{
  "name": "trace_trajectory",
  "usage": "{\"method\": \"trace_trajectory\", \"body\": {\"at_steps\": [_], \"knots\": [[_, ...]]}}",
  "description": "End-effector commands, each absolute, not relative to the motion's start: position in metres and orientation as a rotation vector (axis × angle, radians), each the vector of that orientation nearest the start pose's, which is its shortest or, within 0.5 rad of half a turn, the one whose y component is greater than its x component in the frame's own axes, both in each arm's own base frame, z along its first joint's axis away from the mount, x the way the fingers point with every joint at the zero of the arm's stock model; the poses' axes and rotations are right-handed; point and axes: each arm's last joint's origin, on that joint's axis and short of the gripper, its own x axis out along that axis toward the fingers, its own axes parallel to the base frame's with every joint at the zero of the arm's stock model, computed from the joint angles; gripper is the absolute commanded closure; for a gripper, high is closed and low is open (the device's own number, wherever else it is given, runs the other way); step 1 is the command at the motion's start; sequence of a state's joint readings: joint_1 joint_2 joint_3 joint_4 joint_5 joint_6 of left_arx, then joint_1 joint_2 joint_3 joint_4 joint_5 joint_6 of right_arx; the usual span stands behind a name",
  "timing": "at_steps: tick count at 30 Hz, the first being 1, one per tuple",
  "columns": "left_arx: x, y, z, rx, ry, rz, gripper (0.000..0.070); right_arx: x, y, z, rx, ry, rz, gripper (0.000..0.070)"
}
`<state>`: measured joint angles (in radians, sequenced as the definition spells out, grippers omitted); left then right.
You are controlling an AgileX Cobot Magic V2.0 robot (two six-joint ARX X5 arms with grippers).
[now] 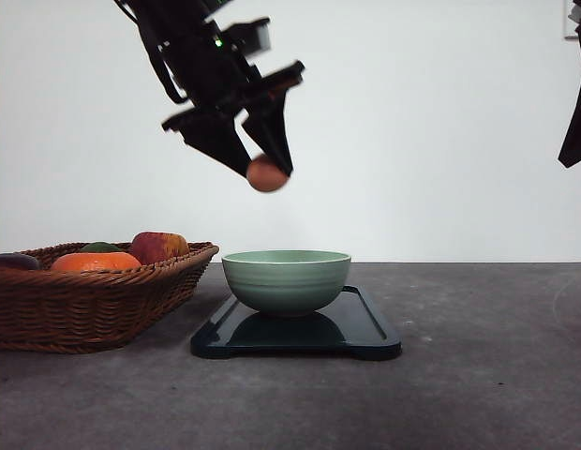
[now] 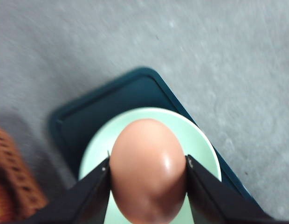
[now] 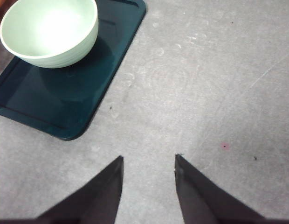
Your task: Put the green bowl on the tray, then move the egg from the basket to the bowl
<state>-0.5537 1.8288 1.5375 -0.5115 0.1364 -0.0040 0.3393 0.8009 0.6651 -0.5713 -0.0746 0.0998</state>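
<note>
While our left pincer (image 1: pixel 269 173) grips the egg (image 1: pixel 266 174), we should lower it gently toward six o'clock into the bowl (image 1: pixel 287 279); right pincer (image 3: pixel 148 164) gapes empty.

The green bowl (image 1: pixel 287 279), pale sage with a lighter rim, stands upright and empty on the dark tray (image 1: pixel 365 330); the brownish-pink egg (image 1: pixel 266 174) hangs high above the bowl, clamped in the left pincer (image 1: pixel 269 172); the brown wicker basket (image 1: pixel 94 305) lies just beside the tray.

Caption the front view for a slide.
Left gripper holds the egg above the green bowl on the tray, beside the fruit-filled basket.
</note>
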Motion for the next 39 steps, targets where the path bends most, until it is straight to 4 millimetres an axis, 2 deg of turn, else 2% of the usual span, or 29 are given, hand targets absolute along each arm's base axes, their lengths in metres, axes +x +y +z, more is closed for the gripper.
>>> {"method": "trace_trajectory", "body": {"at_steps": [1, 10, 19, 39], "knots": [[0.348, -0.228, 0.268, 0.169, 0.81, -0.665, 0.0523, 0.152, 0.057, 0.257, -0.012, 0.716, 0.366, 0.0485], [0.355, -0.246, 0.23, 0.198, 0.883, -0.681, 0.0523, 0.152, 0.057, 0.257, -0.011, 0.717, 0.367, 0.0485], [0.362, -0.251, 0.199, 0.215, 0.954, -0.673, 0.0523, 0.152, 0.057, 0.257, -0.01, 0.717, 0.37, 0.0485], [0.367, -0.253, 0.193, 0.225, 0.93, -0.647, 0.0513, 0.152, 0.057, 0.257, -0.01, 0.717, 0.37, 0.0485]]}}
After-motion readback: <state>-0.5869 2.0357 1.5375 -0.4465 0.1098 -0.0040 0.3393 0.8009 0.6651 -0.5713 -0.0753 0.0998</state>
